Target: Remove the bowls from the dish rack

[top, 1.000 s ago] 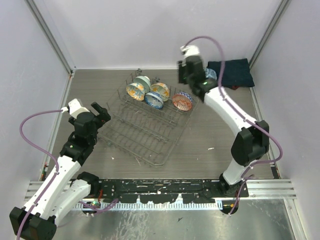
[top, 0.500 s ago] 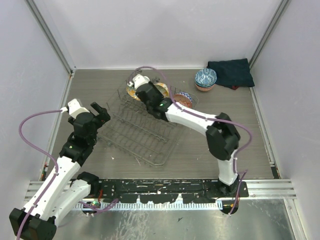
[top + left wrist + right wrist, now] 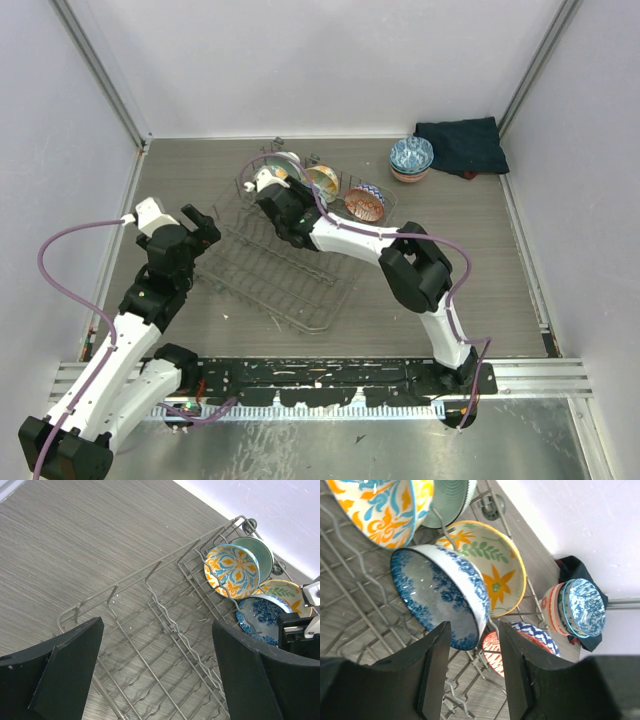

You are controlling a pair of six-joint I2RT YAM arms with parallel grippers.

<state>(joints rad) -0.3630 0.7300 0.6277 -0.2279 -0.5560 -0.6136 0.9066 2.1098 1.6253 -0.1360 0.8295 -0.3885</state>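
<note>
The dish rack point(image 3: 290, 270) lies mid-table with bowls standing in its far rows. The left wrist view shows an orange-and-blue bowl point(image 3: 232, 570), a pale mint bowl point(image 3: 260, 550), a yellow flowered bowl point(image 3: 287, 590) and a blue-and-white bowl point(image 3: 257, 615). A red-patterned bowl point(image 3: 365, 205) stands at the rack's right end. My right gripper point(image 3: 475, 650) is open, its fingers on either side of the rim of the blue-and-white bowl point(image 3: 440, 595) with gaps showing. My left gripper point(image 3: 157, 680) hangs open at the rack's left edge.
A stack of bowls point(image 3: 411, 158) with a blue one on top sits on the table behind the rack's right end, next to a dark folded cloth point(image 3: 460, 145). Walls close in the table on three sides.
My right arm swung from the stack at the back right over to the rack's bowls, then lowered onto the blue-and-white bowl. The left arm stayed still.
</note>
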